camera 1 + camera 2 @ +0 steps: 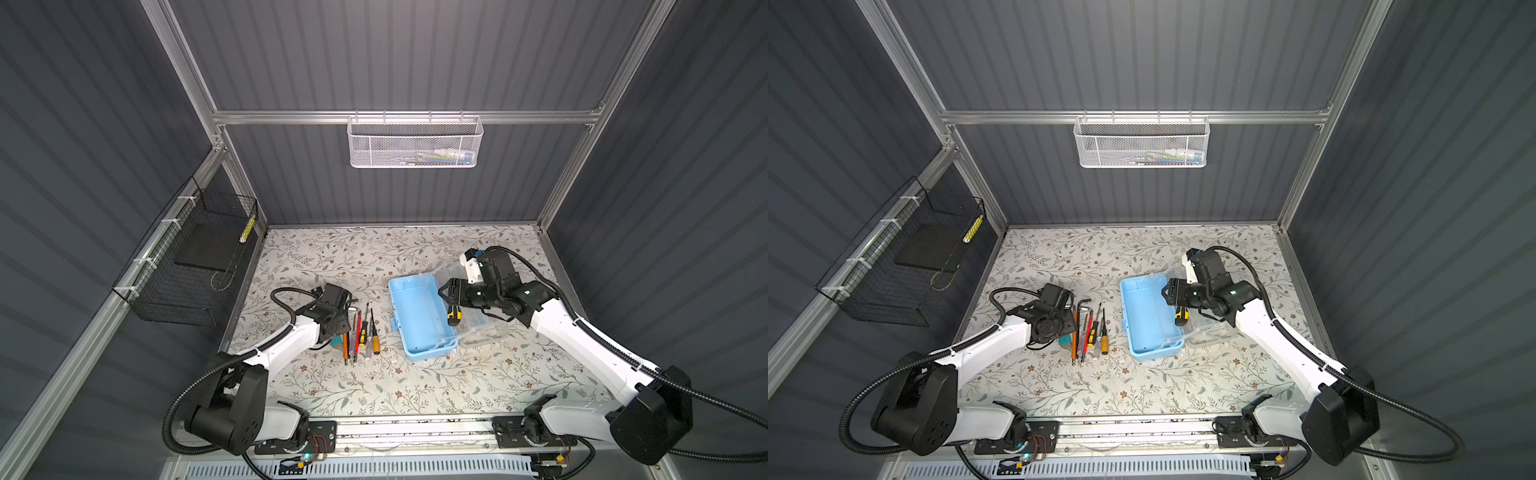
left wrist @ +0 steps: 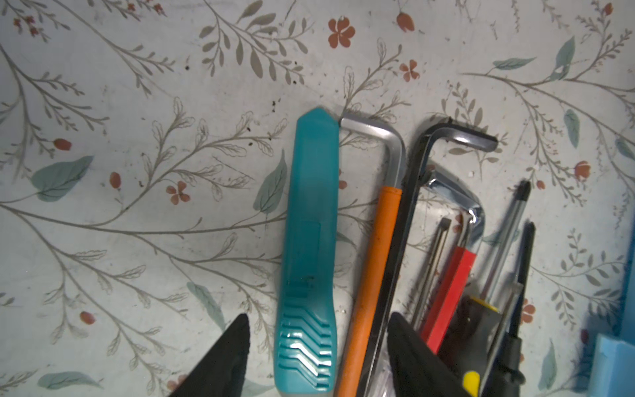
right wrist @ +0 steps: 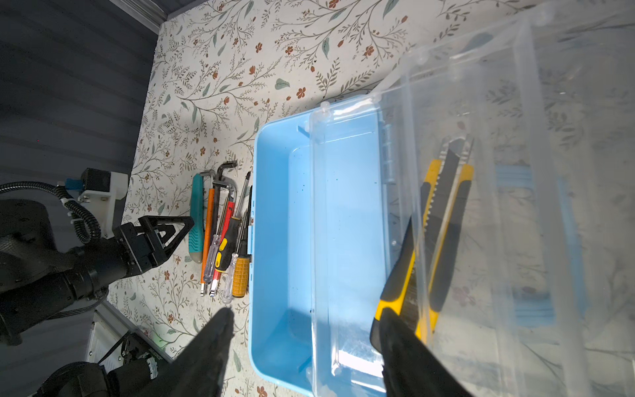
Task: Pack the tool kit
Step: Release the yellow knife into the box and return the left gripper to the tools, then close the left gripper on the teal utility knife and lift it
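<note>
The right gripper (image 3: 305, 314) is held open over the rectangular light-blue plastic box (image 1: 415, 328), standing open on the flowered desk (image 1: 374, 386); the yellow-black utility knife (image 3: 436, 213) is seen at its clear lid (image 3: 515, 103). The left gripper (image 2: 319, 316) is spread around the teal plastic tool (image 2: 309, 223) and orange-sleeved hex key (image 2: 371, 268), beside small screwdrivers (image 1: 375, 340).

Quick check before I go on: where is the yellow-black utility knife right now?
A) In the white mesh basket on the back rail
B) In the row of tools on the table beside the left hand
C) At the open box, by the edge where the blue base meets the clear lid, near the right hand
C: in a top view the utility knife lies at the lid-side edge of the blue box, close to the right hand and apart from the tool row.
</note>
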Available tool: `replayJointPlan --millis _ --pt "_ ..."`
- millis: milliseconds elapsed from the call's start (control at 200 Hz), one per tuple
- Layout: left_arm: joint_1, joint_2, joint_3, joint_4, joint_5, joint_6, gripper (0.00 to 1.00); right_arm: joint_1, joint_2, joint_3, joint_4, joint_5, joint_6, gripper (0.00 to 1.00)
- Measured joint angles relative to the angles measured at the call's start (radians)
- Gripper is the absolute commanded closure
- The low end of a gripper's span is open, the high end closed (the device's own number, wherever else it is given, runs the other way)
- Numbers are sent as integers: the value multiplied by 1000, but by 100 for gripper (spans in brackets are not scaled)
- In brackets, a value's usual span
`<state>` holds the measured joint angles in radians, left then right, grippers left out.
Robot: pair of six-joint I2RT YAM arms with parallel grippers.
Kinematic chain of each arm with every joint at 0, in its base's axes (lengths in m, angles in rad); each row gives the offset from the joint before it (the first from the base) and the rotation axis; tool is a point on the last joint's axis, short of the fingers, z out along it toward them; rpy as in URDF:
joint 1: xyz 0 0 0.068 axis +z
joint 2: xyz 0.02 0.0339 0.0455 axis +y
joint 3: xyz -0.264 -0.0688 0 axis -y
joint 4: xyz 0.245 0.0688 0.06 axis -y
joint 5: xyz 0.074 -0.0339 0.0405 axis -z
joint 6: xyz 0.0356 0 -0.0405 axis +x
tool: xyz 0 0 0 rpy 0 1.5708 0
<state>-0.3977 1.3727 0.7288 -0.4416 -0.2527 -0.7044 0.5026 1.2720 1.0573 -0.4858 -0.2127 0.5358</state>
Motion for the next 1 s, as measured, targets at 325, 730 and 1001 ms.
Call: replayJointPlan --millis 325,730,1001 --pt "38 33 -11 42 34 19 46 0 10 0 14 4 6 33" --pt "55 79 -19 69 38 43 53 0 13 -2 23 21 6 33" --pt "59 100 -19 80 41 59 57 0 13 -35 44 31 13 33"
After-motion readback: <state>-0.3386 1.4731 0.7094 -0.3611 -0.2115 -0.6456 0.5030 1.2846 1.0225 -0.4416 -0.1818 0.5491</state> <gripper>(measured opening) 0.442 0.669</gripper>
